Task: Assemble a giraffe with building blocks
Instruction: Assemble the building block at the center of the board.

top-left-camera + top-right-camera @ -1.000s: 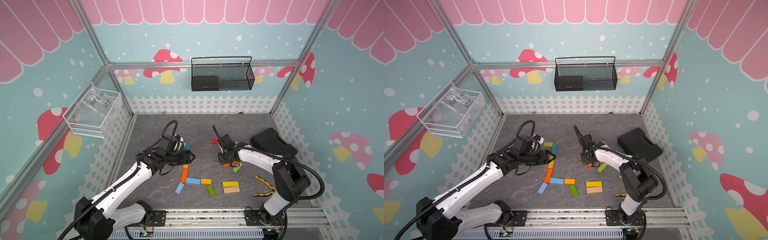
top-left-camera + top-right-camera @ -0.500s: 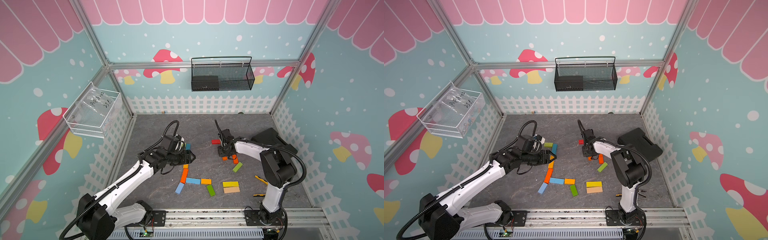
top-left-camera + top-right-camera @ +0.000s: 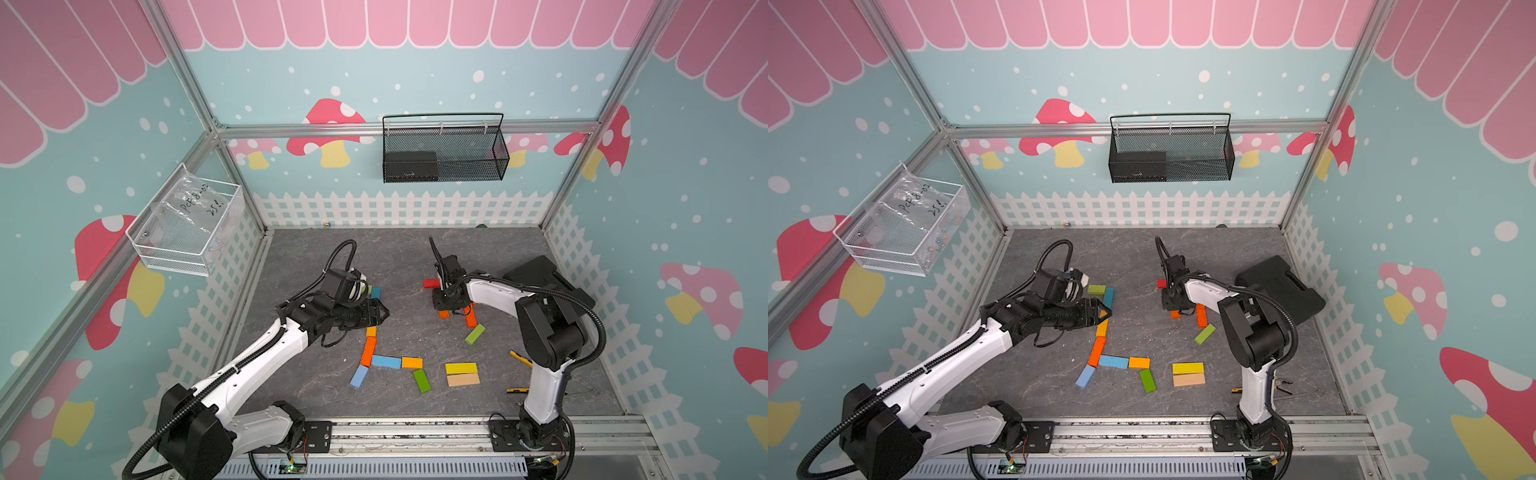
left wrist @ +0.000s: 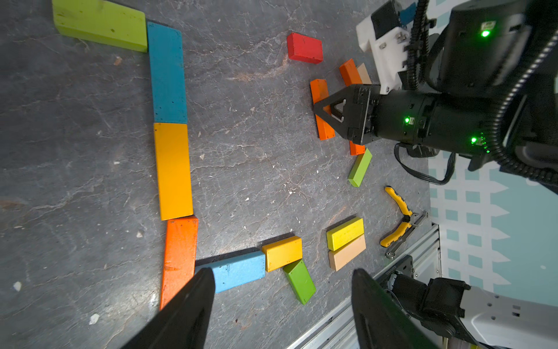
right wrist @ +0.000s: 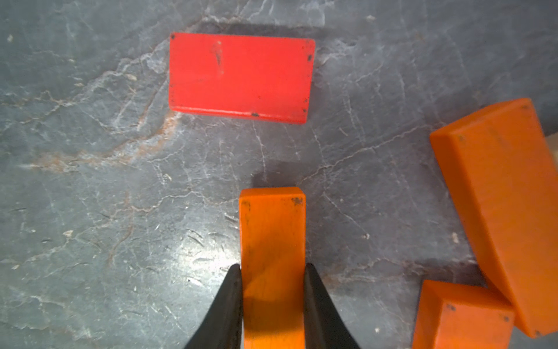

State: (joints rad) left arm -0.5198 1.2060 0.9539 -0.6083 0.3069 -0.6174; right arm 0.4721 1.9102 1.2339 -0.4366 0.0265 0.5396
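Bright, even light — soft shadows, sharp

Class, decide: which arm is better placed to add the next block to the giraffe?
Right: the right gripper is shut on an orange block, while the left gripper hangs open and empty.

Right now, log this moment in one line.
left tool: open, empty | right tool: shut on orange block | red block: loose

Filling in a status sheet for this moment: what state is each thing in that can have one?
left gripper: open, holding nothing.
right gripper: shut on the orange block.
orange block: clamped between the right jaws.
red block: loose, lying flat.
black case: closed.
pliers: handles spread apart.
black mesh basket: holds a dark box.
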